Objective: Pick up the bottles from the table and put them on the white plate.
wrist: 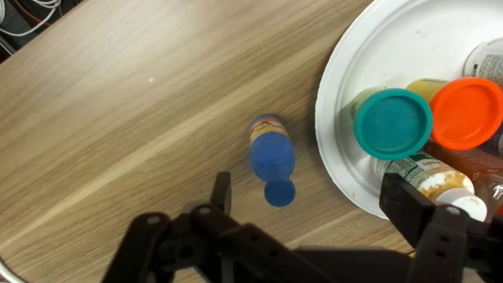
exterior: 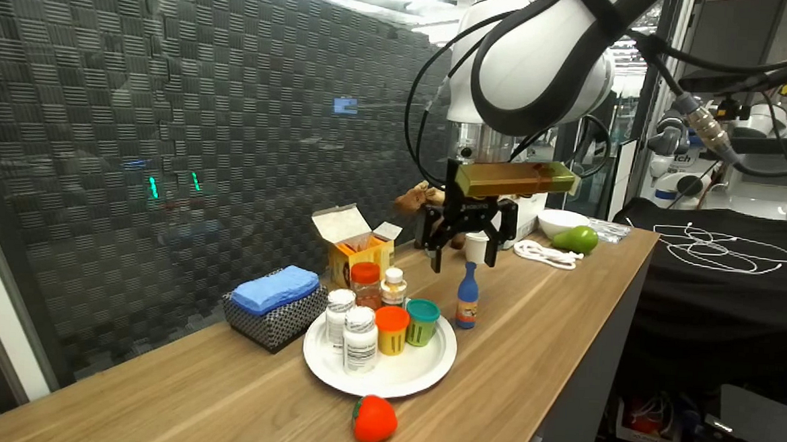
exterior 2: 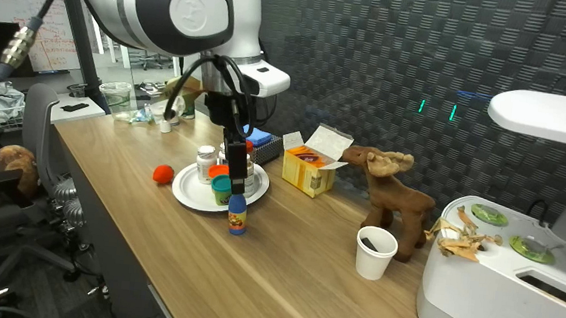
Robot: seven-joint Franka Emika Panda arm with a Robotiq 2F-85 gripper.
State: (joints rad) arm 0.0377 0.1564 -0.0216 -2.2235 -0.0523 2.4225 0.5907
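Note:
A small blue bottle [exterior: 467, 302] with an orange label stands upright on the wooden table [exterior: 528, 342], beside the white plate [exterior: 419, 380]. On the plate [wrist: 328, 129] are two white bottles [exterior: 360, 344], a red-capped jar [exterior: 365, 283], a white-capped bottle [exterior: 393, 290], an orange-lidded tub [exterior: 392, 332] and a teal-lidded tub [exterior: 422, 322]. Fingers wide apart, my gripper [wrist: 308, 188] is open and holds nothing. It hangs just above the blue bottle [wrist: 272, 155], whose cap appears nearer the left finger in the wrist view. In an exterior view the gripper [exterior 2: 237, 183] partly hides the plate's bottles.
A red toy strawberry [exterior: 374, 419] lies before the plate. Behind it stand a mesh box [exterior: 273, 322] topped by a blue block [exterior: 275, 289] and an open yellow box [exterior 2: 307, 174]. Farther along are a plush moose [exterior 2: 396, 198], paper cup [exterior 2: 373, 261] and white appliance [exterior 2: 488, 293].

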